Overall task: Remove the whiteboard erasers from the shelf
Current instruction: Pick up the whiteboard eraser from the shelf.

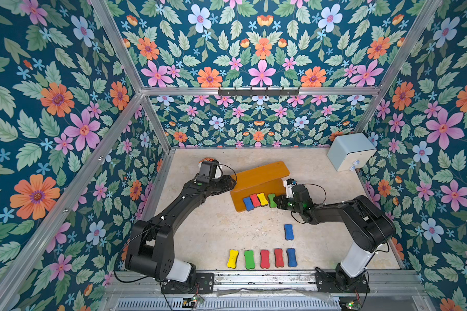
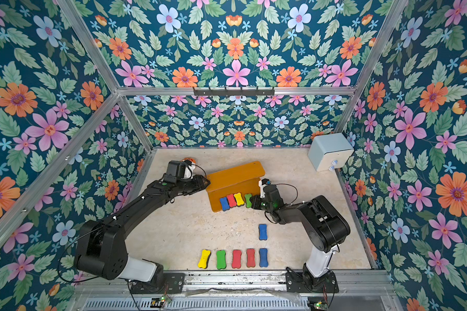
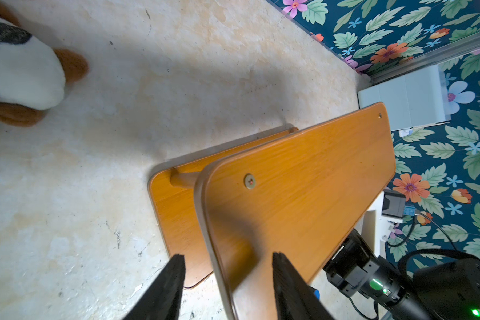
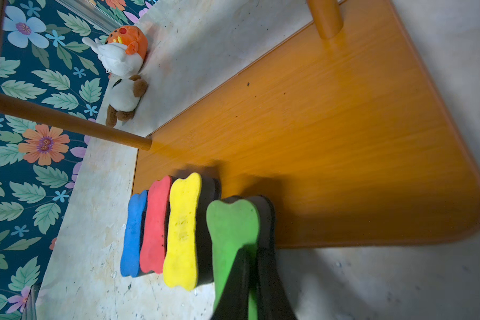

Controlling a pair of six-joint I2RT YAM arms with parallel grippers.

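Green eraser (image 4: 233,221) lying flat, long axis across shelf (image 4: 344,138)

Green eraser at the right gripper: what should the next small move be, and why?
Probably lift the green eraser straight up off the shelf. The right gripper is shut on its end, it lies flat on the lower board, and the yellow eraser lies close beside it, so a sideways drag might knock into that one.

We see four erasers (image 2: 231,200) in a row on the shelf (image 2: 235,172), our right gripper (image 2: 254,202) touching the green eraser (image 2: 248,200); six more lie on the table (image 2: 186,231).
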